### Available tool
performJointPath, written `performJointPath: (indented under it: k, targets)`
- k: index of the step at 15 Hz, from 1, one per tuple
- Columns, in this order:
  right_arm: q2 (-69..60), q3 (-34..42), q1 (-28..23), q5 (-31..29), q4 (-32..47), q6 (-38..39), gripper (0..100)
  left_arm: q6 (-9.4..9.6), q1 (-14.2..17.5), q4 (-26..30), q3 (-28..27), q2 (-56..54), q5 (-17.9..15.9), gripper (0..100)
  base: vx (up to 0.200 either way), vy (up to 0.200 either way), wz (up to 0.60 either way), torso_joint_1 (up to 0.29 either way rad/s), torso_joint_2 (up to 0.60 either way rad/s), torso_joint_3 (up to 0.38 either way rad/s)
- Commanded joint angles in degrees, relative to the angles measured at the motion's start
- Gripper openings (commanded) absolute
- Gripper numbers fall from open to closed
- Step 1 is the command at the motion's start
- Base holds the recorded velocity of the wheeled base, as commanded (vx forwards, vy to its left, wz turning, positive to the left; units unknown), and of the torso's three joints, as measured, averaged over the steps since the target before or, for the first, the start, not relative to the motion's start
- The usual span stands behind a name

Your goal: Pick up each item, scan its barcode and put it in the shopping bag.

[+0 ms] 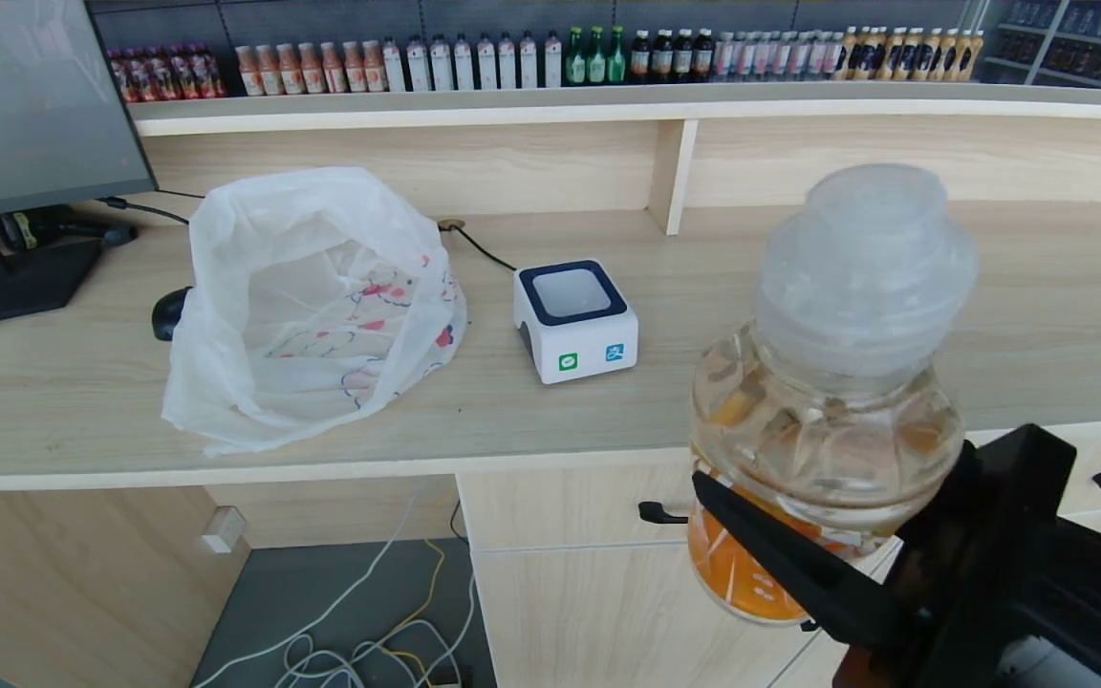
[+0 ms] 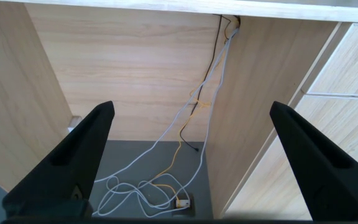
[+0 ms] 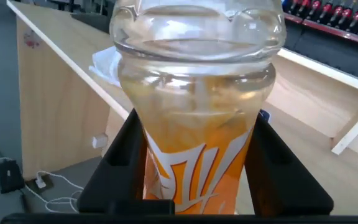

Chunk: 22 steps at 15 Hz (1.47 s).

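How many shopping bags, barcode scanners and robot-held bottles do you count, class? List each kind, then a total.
Shopping bag: 1
Barcode scanner: 1
Bottle, held by the right gripper: 1
Total: 3

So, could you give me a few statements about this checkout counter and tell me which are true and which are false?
1. The right gripper is shut on a bottle with an orange label. True.
2. The bottle is already in the shopping bag. False: the gripper holds it well to the right of the bag.
3. The left gripper is open and holds nothing. True.
4. The scanner stands on the bag's left. False: it stands on the counter to the bag's right.
5. The bag's mouth is tied shut. False: it gapes open.
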Motion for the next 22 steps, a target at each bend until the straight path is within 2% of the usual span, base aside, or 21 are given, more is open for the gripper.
performJointPath:
  k: [1,6,8,10,18,22]
  targets:
    - [4.0,-8.3,-3.4,-3.2,0.0,4.7,0,0.0,0.0,0.0,0.0,0.0,0.0,100,0.0,0.0,0.0,0.0,0.0,0.0]
    - [7.1,-9.5,-20.1,-2.3,-0.1,18.9,0,0.0,0.0,0.0,0.0,0.0,0.0,100,0.0,0.0,0.0,0.0,0.0,0.0]
    - [7.8,-10.4,-23.0,-1.3,-0.1,23.1,0,0.0,0.0,0.0,0.0,0.0,0.0,100,0.0,0.0,0.0,0.0,0.0,0.0]
    - [7.7,-11.2,-23.6,-1.3,-0.2,25.7,0,0.0,0.0,0.0,0.0,0.0,0.0,100,0.0,0.0,0.0,0.0,0.0,0.0]
    - [9.2,-12.7,-23.5,0.4,-2.4,27.3,0,0.0,0.0,0.0,0.0,0.0,0.0,100,0.0,0.0,0.0,0.0,0.0,0.0]
    - [12.0,-21.3,-23.5,0.2,-3.1,27.1,0,-0.09,0.0,0.0,0.0,0.0,0.0,100,0.0,0.0,0.0,0.0,0.0,0.0]
